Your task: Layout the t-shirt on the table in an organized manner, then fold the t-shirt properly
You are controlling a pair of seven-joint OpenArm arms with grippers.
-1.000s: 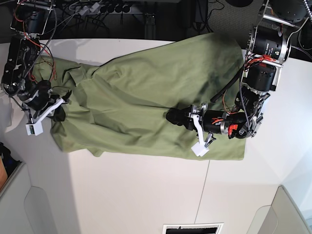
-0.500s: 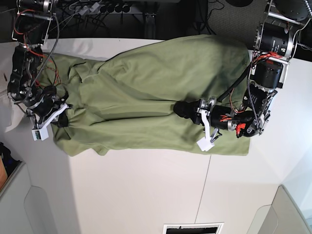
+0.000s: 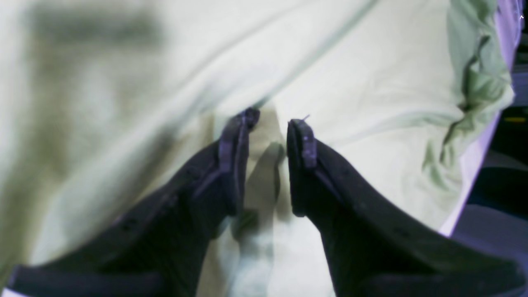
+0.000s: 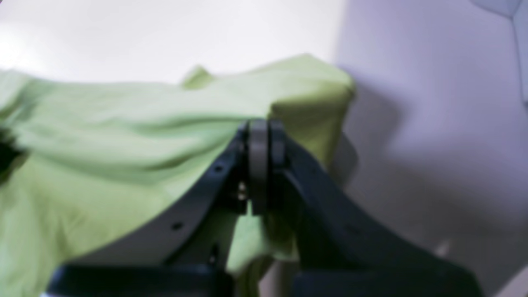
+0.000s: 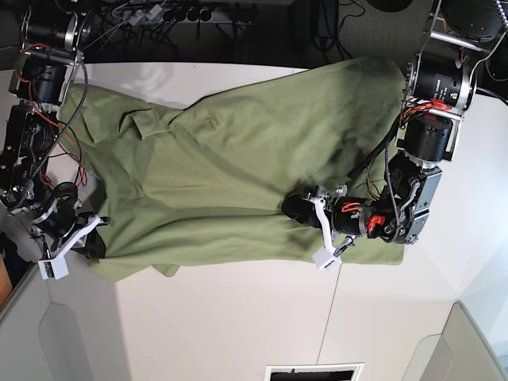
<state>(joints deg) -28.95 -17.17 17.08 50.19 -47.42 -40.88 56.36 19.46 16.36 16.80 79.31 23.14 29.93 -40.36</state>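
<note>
The olive-green t-shirt [image 5: 230,159] lies spread and wrinkled across the white table [image 5: 222,317]. My right gripper [image 5: 94,243] is at the shirt's near left corner. In the right wrist view it [image 4: 259,128] is shut on a pinched fold of the t-shirt [image 4: 123,136], which drapes over the fingers. My left gripper [image 5: 292,208] rests low over the shirt's lower right part. In the left wrist view it [image 3: 274,121] stands open with a narrow gap, and the t-shirt [image 3: 350,82] is bunched in a fold between the fingertips [image 3: 303,136].
Cables and dark equipment [image 5: 159,14] run along the table's back edge. A thin seam [image 5: 329,317] crosses the tabletop at front right. A vent slot [image 5: 313,371] sits at the front edge. Grey panels [image 5: 468,341] flank the front corners.
My right gripper has moved toward the front edge, dragging the shirt's left corner with it. My left gripper has shifted slightly toward the front on the shirt. The cloth lies flatter.
</note>
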